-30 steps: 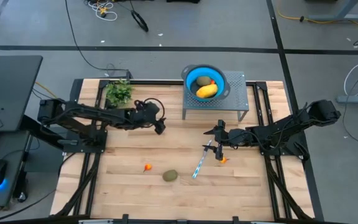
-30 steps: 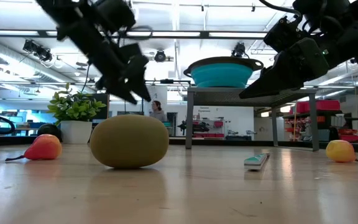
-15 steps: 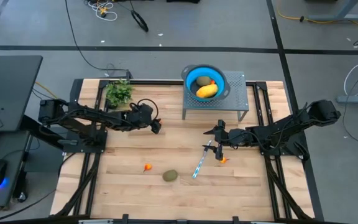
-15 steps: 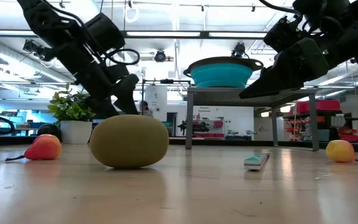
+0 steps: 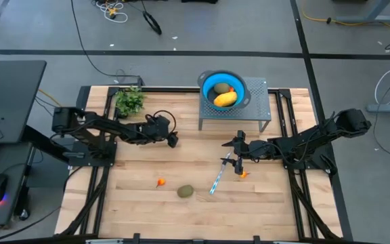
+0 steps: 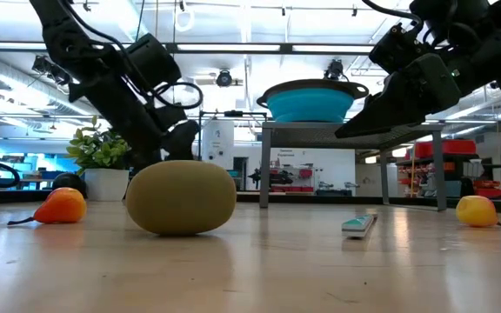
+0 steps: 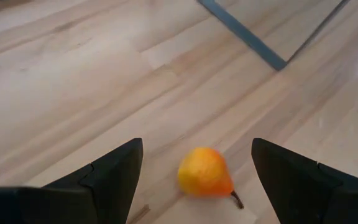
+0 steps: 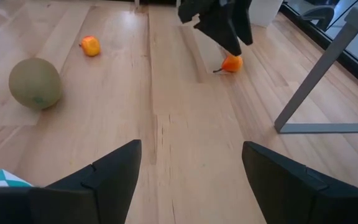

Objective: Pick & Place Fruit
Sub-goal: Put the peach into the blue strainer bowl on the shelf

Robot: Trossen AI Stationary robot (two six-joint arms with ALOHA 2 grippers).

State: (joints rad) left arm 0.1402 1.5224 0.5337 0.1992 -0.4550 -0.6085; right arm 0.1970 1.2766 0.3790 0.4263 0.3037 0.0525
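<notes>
My left gripper (image 5: pixel 172 141) is open and low over the table's middle left. Its fingers stand on either side of a small orange pear-shaped fruit (image 7: pixel 205 172) without touching it. That fruit (image 8: pixel 232 63) also shows in the right wrist view, lying on the table under the left gripper (image 8: pixel 219 25). My right gripper (image 5: pixel 238 150) is open and hovers in front of the stand. An olive-brown kiwi (image 5: pixel 185 192) and an orange bit (image 5: pixel 160 181) lie near the near edge. Another orange bit (image 5: pixel 242 174) lies beside the right gripper. The blue bowl (image 5: pixel 208 83) holds the yellow-orange oblong (image 5: pixel 225 99), a second kiwi (image 5: pixel 220 88) and a red bit.
The bowl stands on a grey metal stand (image 5: pixel 259 108) at the far edge. A green potted plant (image 5: pixel 129 100) is at the far left corner. A slim silver-blue utensil (image 5: pixel 217 177) lies between the kiwi and the right gripper. Bare wood lies between the two arms.
My left gripper has come down toward the table and drawn slightly toward the left edge, ending low around the small orange fruit. Its arm has swung with it. The right arm and the fruit have kept still.
</notes>
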